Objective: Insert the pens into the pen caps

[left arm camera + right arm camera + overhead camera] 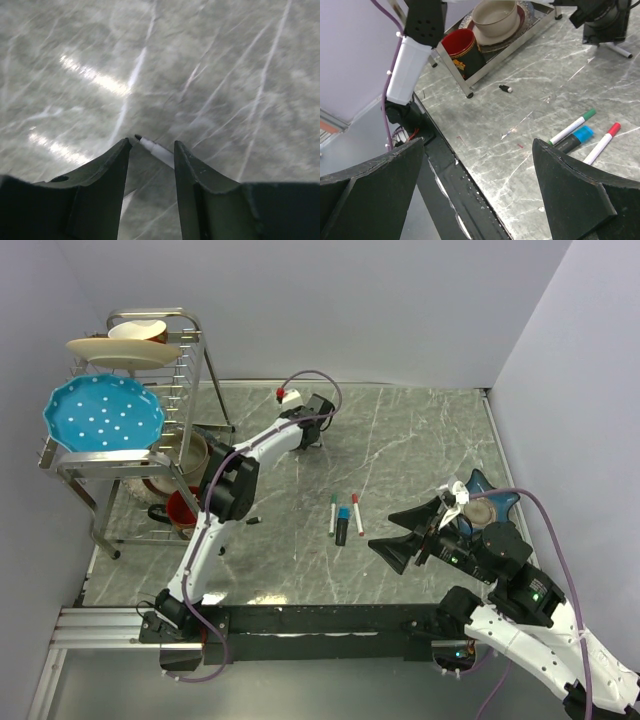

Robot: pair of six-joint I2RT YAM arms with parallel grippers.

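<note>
Jaws of the left gripper [151,145] flank 1 white pen [157,151], dark-tipped, uncapped.

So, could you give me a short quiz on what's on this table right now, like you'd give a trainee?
1. How many pens lie side by side mid-table?
2. True or false: the right gripper is clamped on a pen.
3. What lies between the left gripper's fingers? A nothing; B a thin white pen with a bare black tip; C a spoon.
Key: 1 three: a green-capped thin white pen, a thick black pen with a blue end, a red-capped thin white pen. 2 false, its jaws stand wide open, empty. 3 B.
</note>
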